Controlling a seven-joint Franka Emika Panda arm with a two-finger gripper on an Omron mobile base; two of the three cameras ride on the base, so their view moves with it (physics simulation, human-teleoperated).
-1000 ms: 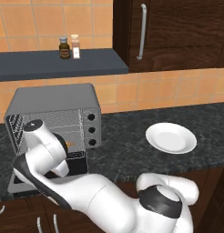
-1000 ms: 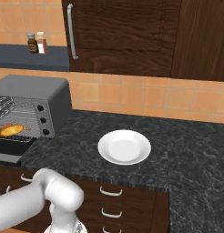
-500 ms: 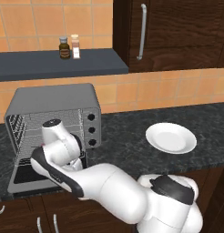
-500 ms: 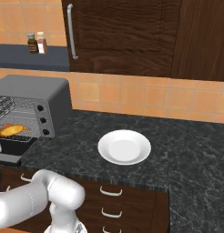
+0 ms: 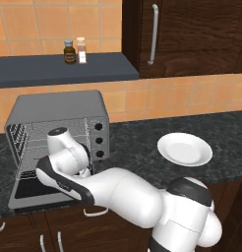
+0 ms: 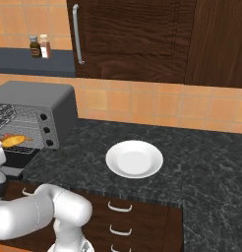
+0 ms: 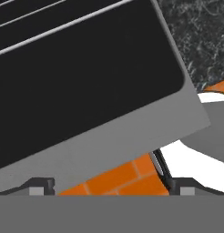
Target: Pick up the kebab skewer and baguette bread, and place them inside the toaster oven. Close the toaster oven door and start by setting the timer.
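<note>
Baguette bread [image 6: 14, 140] lies on a wire rack inside the toaster oven [image 5: 69, 114], seen from the right base view as a golden loaf in the open cavity; the kebab skewer cannot be made out beside it. That grey oven stands on the dark speckled table [image 6: 201, 157], with three black knobs [image 5: 99, 140] down its side panel. Its door [image 5: 32, 189] hangs open and lies flat in front, and the hand view looks down on the door's dark glass [image 7: 82, 77] and grey frame [image 7: 132, 136]. The white arm [image 5: 113, 189] curls in front of the oven, its hand low over the door. The jaws stand wide apart, holding nothing. A white plate [image 5: 185, 149] sits on the table well apart from the oven, and two small bottles [image 5: 75, 50] stand on the shelf above.
</note>
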